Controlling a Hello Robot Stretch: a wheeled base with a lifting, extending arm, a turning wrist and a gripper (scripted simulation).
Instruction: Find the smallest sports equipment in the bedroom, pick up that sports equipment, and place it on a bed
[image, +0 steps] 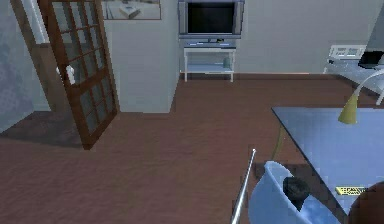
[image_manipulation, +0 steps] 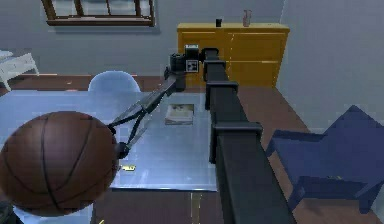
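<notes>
Gripper (image_manipulation: 122, 148) held the brown ball (image_manipulation: 58, 162) at its finger ends, ball hung low at the arm side view's left, over a blue table (image_manipulation: 175, 150), yellow cabinet (image_manipulation: 250, 50) far behind

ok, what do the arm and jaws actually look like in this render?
Arm: dark square-section bar in stepped telescoping segments. Jaws: two thin dark rods running off a small dark boxy body, with small white squares carrying black marks beside it.
</notes>
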